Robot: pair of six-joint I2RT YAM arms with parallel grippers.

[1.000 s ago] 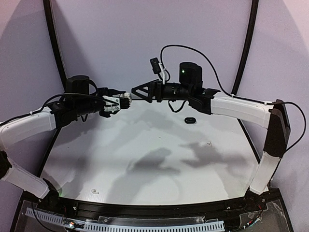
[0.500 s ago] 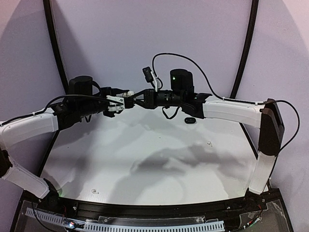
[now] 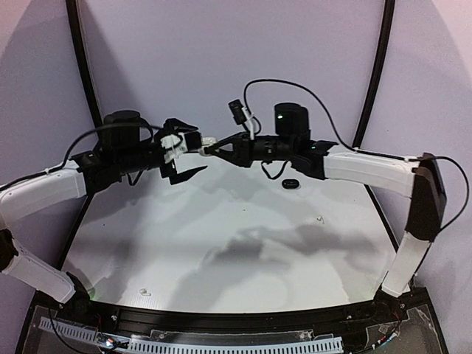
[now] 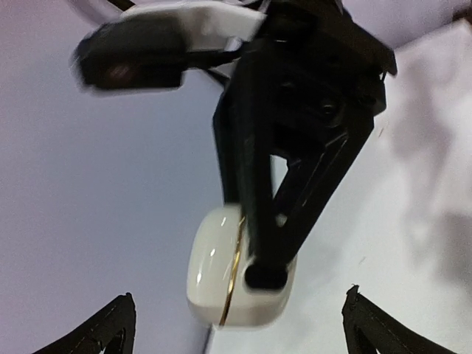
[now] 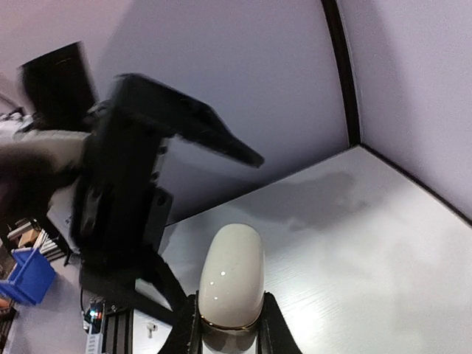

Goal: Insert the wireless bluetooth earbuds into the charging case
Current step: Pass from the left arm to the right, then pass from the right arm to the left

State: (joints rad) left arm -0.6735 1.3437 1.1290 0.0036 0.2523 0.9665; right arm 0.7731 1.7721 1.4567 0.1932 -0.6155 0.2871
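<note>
White case (image 4: 236, 269): smooth glossy off-white oval pebble with a thin gold seam around its middle, lid closed. It is in mid-air above the far part of the surface (image 3: 221, 228), pinched in the right end effector (image 5: 231, 321). The black fingers clamp it from both sides near one end. The rest of the case sticks out past the fingertips toward the left arm.

Black case (image 3: 290, 183): small dark oval, lying flat on the surface just right of centre near the back edge, below the right wrist and apart from both arms.

One pale speck (image 3: 319, 219) lies right of centre and a second speck (image 3: 145, 292) sits near the front-left edge. Both are too small to tell if they are buds.

The surface is white with a faint brushed sheen and carries soft arm shadows.

Left end effector (image 3: 198, 151): jaws spread wide, nothing in them. In the left wrist view its black fingertips sit far apart at the bottom corners, and the white case hangs just ahead, between their lines.

Both arms have white shells and black joints. They are raised off the surface, with forearms roughly level and reaching inward, so the wrists meet nose to nose at centre-back. A black cable (image 3: 295, 82) loops over the right wrist.
</note>
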